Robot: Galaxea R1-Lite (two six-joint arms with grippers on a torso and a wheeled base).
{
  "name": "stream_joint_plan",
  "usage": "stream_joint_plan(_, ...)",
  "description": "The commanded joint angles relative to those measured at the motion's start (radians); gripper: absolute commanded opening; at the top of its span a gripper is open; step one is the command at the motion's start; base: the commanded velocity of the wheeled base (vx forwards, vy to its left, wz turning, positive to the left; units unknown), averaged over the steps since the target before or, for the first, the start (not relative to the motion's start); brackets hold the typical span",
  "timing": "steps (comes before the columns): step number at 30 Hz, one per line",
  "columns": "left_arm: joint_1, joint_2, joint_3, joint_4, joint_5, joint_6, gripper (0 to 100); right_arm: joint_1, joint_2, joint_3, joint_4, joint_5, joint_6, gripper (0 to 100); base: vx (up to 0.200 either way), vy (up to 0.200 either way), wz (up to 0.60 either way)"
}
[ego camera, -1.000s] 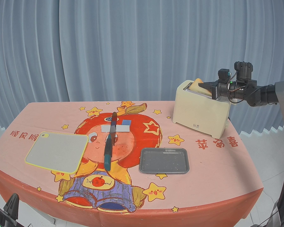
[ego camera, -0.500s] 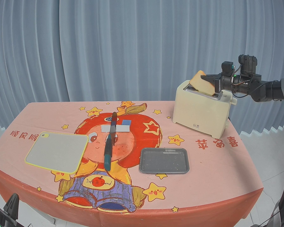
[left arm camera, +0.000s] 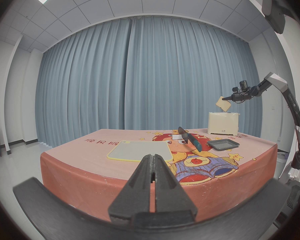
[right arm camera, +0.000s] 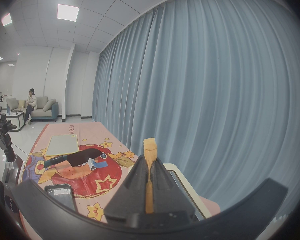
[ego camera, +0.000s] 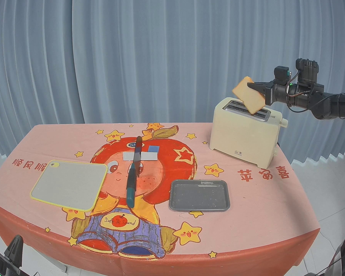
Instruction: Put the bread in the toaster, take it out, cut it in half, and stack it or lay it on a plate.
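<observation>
A toasted bread slice hangs tilted in the air just above the slots of the cream toaster at the table's back right. My right gripper is shut on the slice's edge; the right wrist view shows the bread pinched edge-on between the fingers. The dark grey plate lies in front of the toaster, toward the table's middle. A knife with a teal handle rests on a small stand at the centre. The cutting board lies at the left. My left gripper is shut and holds nothing, low before the table's front edge.
A blue-grey curtain hangs right behind the table. The small white and blue knife stand sits mid-table. Bare cloth lies between the plate and the toaster and along the front edge.
My right gripper has risen with the bread, lifting the slice out of the toaster slot until it hangs free above it. The left arm has kept still.
</observation>
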Motion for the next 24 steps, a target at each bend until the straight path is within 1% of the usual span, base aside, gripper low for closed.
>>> stream_joint_plan(1,0.0,0.001,0.018,-0.001,0.0,0.0,0,-0.002,-0.069,0.039,-0.001,0.0,0.001,0,0.0,0.0,0.0)
stream_joint_plan(7,0.001,0.001,0.018,-0.001,0.0,0.0,0,-0.002,-0.11,0.113,-0.011,-0.007,0.012,0,0.0,0.0,0.0)
stream_joint_plan(11,0.0,0.001,0.018,-0.001,0.0,0.0,0,0.0,-0.119,0.163,-0.065,-0.012,0.015,0,0.0,0.0,0.0)
stream_joint_plan(14,0.0,0.001,0.018,-0.001,0.0,0.0,0,0.002,-0.121,0.182,-0.088,-0.027,0.024,0,0.0,0.0,0.0)
stream_joint_plan(16,0.0,0.001,0.018,-0.001,0.0,0.0,0,0.005,-0.124,0.189,-0.09,-0.035,0.026,0,0.0,0.0,0.0)
stream_joint_plan(17,0.001,0.001,0.018,-0.001,0.0,0.0,0,0.011,-0.145,0.209,-0.09,-0.047,0.027,0,0.0,0.0,0.0)
stream_joint_plan(23,0.0,0.001,0.018,-0.001,0.0,0.0,0,0.015,-0.204,0.278,-0.091,-0.05,0.041,0,0.0,0.0,0.0)
stream_joint_plan(24,0.0,0.001,0.018,-0.001,0.0,0.0,0,0.015,-0.22,0.303,-0.091,-0.05,0.044,0,0.0,0.0,0.0)
